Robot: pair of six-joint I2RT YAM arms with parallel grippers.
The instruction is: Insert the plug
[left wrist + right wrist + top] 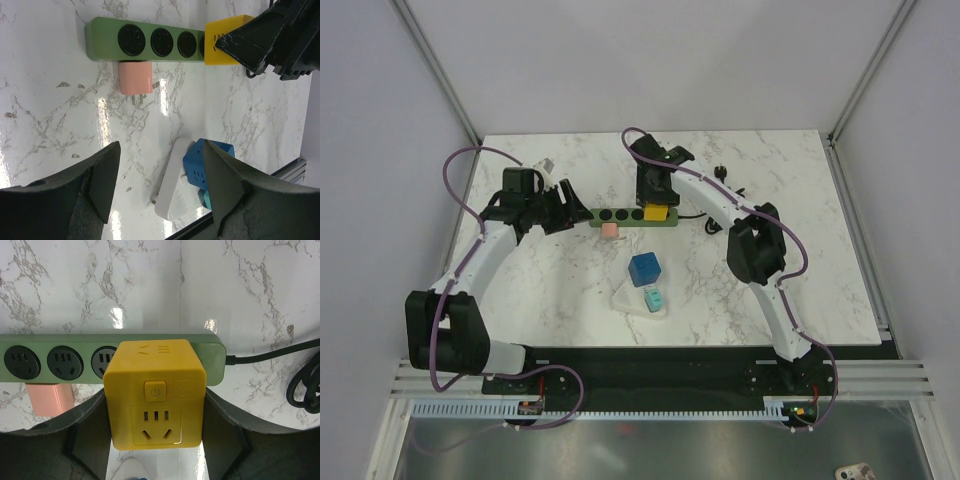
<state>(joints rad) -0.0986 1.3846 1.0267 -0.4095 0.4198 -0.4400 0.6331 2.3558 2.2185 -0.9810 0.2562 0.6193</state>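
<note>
1. The yellow plug (658,212) sits on the right end of the green strip (211,360), over its last hole.
2. The right gripper (155,400) squeezes the plug from both sides. I think this is to pull it up out of the strip.
3. The left gripper (161,150) has its fingers apart and holds nothing. It hangs by the strip's left end, maybe to stop the strip sliding.
4. The plug is a cube, so it has no long side. Its button face looks up and a bit near. Its pins are hidden; I think they point down.
5. The strip lies long from left to right. Its cord (270,355) goes off right.
6. A pink plug (135,77) lies right by the strip's near side, in no hole.
</note>
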